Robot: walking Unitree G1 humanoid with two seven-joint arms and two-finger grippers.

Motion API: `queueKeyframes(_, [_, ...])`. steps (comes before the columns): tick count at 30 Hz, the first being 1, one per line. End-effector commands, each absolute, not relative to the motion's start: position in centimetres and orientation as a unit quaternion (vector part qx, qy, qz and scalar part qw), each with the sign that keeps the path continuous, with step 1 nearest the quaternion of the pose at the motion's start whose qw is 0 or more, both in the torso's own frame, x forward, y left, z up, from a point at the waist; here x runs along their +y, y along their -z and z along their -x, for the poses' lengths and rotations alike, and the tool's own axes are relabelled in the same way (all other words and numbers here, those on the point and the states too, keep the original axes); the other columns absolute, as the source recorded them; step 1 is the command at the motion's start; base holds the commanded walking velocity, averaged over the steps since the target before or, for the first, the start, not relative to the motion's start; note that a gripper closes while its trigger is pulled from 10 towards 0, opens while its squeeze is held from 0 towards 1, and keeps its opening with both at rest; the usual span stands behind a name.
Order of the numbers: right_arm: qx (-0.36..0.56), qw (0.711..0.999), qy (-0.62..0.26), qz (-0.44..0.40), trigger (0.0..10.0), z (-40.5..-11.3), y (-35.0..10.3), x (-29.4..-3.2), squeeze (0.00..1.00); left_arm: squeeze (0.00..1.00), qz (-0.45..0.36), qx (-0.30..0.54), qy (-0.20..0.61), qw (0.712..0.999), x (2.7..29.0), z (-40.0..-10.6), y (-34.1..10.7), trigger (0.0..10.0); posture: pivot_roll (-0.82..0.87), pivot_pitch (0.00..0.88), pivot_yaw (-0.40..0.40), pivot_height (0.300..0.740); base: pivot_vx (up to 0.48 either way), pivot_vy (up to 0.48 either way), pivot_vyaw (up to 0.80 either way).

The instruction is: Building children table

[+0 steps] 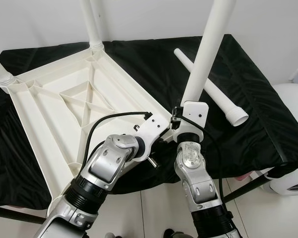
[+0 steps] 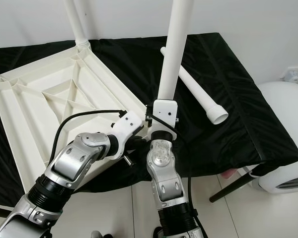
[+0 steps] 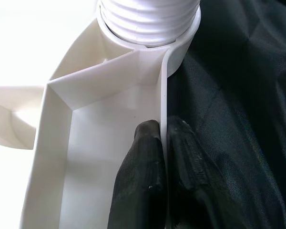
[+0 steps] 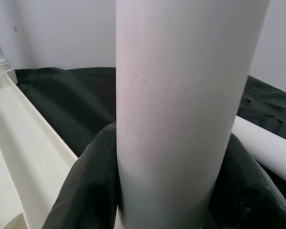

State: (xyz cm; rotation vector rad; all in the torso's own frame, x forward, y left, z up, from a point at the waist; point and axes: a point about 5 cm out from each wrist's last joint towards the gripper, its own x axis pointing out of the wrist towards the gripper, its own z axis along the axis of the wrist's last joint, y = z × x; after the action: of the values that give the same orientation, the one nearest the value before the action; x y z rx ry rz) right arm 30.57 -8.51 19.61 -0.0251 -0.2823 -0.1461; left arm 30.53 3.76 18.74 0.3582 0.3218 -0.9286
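A white plastic table top (image 1: 64, 99) lies upside down on a black cloth. Two legs stand in its corners, one at the far corner (image 1: 91, 22) and one at the left corner (image 1: 0, 72). A third leg (image 1: 208, 49) stands upright at the near right corner, with its threaded end (image 3: 148, 19) in the socket. My right gripper (image 4: 174, 143) is shut around this leg, one finger (image 4: 86, 191) on each side. My left gripper (image 3: 163, 138) is shut on the table top's rim wall (image 3: 163, 95) just below that socket. A loose fourth leg (image 1: 211, 89) lies on the cloth to the right.
The black cloth (image 1: 248, 114) covers a work table whose near edge runs just in front of my arms. A round white appliance (image 1: 293, 148) stands on the floor at the right. A white wall (image 1: 149, 20) is behind the table, and tiled floor (image 1: 154, 208) below.
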Motion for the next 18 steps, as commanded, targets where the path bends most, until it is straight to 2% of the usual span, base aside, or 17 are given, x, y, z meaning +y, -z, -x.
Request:
queueKeyframes(1, [0.011, 0.991, 0.125, 0.045, 10.0, -30.1, -13.4, -11.2, 0.0, 0.0, -0.17, 0.156, 0.419, 0.878, 4.5, -30.5, -18.7, 10.0, -0.07, 0.195, 0.041, 0.74, 0.0, 0.0, 0.0])
queueKeyframes(7, [0.021, 0.991, 0.103, 0.081, 10.0, -30.1, -12.8, -12.1, 0.0, 0.0, -0.17, 0.155, 0.419, 0.878, 4.5, -30.6, -18.7, 10.0, -0.07, 0.197, 0.041, 0.74, 0.0, 0.0, 0.0])
queueKeyframes(10, [0.02, 0.985, 0.113, 0.128, 10.0, -30.4, -12.4, -14.4, 0.0, 0.0, -0.17, 0.155, 0.419, 0.878, 4.6, -30.6, -18.7, 10.0, -0.08, 0.202, 0.043, 0.74, 0.0, 0.0, 0.0])
queueKeyframes(18, [0.053, 0.987, 0.089, 0.119, 10.0, -30.8, -11.7, -15.4, 0.0, 0.0, -0.17, 0.156, 0.419, 0.878, 4.7, -30.7, -18.7, 10.0, -0.08, 0.205, 0.049, 0.74, 0.0, 0.0, 0.0])
